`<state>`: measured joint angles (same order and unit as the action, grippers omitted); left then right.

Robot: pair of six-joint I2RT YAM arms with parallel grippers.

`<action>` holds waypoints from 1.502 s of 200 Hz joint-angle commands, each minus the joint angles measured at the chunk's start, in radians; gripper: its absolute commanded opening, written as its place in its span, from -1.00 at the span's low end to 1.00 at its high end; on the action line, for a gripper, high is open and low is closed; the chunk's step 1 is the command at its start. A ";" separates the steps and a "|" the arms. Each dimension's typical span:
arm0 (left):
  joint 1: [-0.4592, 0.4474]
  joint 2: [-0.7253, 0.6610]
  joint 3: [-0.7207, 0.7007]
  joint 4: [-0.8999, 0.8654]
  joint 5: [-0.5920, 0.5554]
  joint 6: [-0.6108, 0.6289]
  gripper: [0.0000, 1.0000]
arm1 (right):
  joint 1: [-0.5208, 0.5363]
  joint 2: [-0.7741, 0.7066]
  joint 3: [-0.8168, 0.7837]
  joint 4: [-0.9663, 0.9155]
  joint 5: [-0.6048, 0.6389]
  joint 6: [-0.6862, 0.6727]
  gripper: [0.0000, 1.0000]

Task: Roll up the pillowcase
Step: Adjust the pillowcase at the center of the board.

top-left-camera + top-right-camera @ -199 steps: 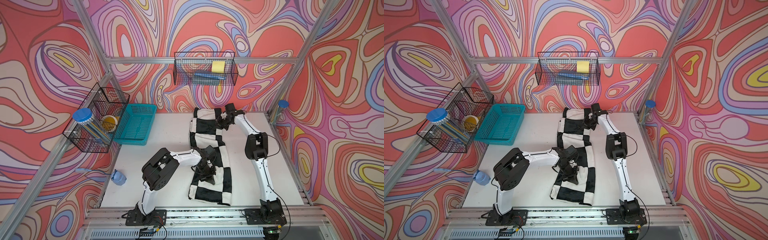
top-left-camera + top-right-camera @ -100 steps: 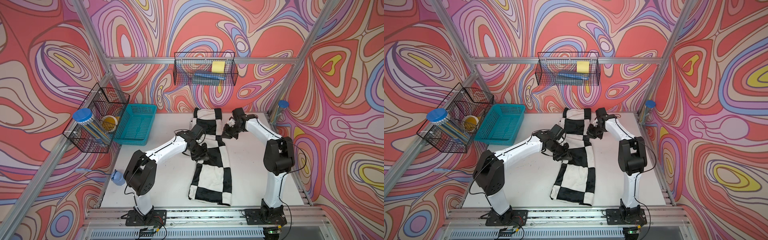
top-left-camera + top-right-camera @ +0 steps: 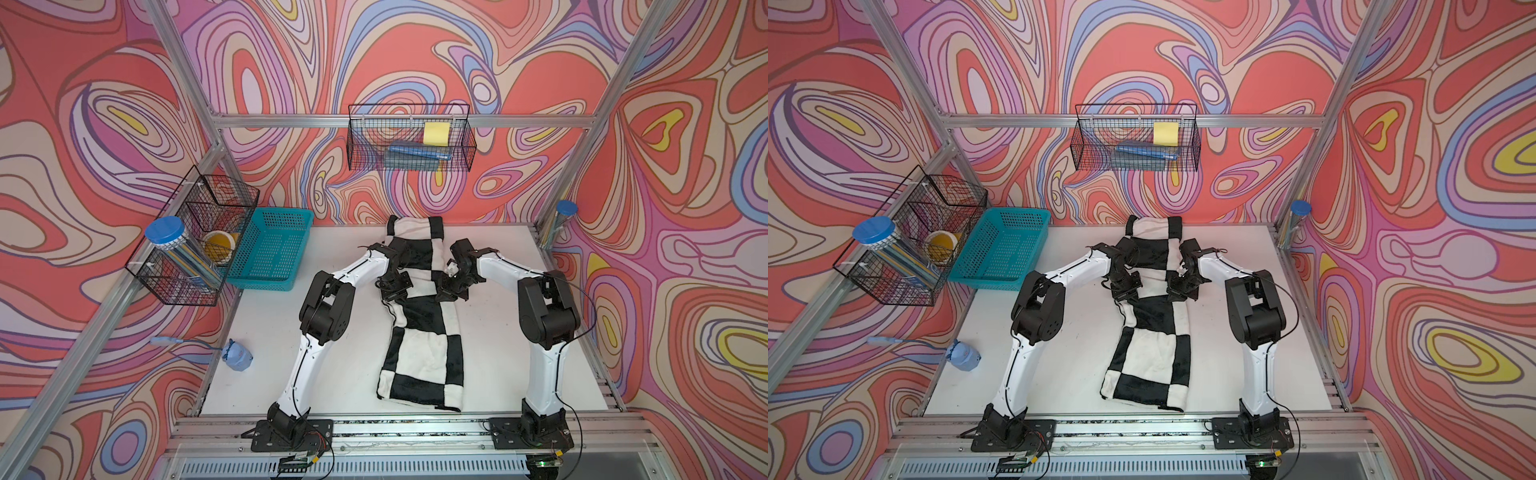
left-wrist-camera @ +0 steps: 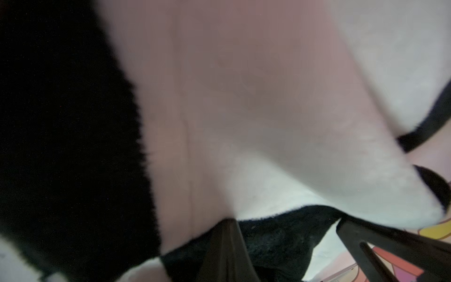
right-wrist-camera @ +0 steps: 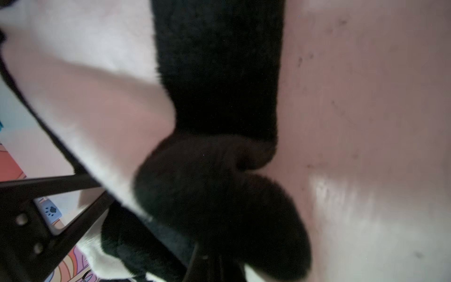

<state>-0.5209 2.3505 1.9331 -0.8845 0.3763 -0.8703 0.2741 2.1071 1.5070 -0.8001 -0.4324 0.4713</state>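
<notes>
Two grippers, 1 cloth. pillowcase [image 3: 419, 332] lies as a long narrow black/white checker strip down the centre of the white table [image 3: 257, 328]. It runs from the back wall at upper centre of frame to near the front rail at lower centre, in both top views. Not rolled: lower part lies flat w/ soft folds, mid-upper part is bunched narrow.

At that waist, just below frame centre, the left gripper [image 3: 395, 286] sits on the strip's left edge and the right gripper [image 3: 451, 286] on its right edge, approx level w/ each other. Both clenched on pillowcase fabric.

Left wrist cam: plush fills the frame, a black fold sits between the fingers [image 4: 227, 244]. Right wrist cam: black plush bunched right at the gripper, blurry, bare tabletop beside it.

Outward:
- teal basket [image 3: 259, 282] at upper left of the table, well apart from the cloth
- wire basket [image 3: 365, 145] hung on the back wall at upper centre, w/ yellow pad [image 3: 436, 133] inside
- blue-lid jar [image 3: 166, 232] in a wire rack at far left
- small blue object [image 3: 237, 355] off the table's left edge
</notes>
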 commanded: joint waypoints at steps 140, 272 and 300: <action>0.158 0.309 0.467 -0.097 0.089 0.056 -0.21 | -0.003 0.396 0.563 -0.130 0.014 -0.029 -1.00; -0.058 -0.773 -0.715 -0.120 -0.099 0.089 0.64 | 0.065 -0.407 -0.237 -0.155 0.015 0.009 -0.03; -0.172 -0.951 -1.008 -0.038 -0.082 -0.033 0.65 | 0.135 -0.612 -0.503 -0.153 0.009 0.070 0.08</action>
<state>-0.6472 1.5017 1.1065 -0.9531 0.2958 -0.7940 0.3588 1.6093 1.1709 -0.9348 -0.4160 0.4900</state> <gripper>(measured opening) 0.823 0.522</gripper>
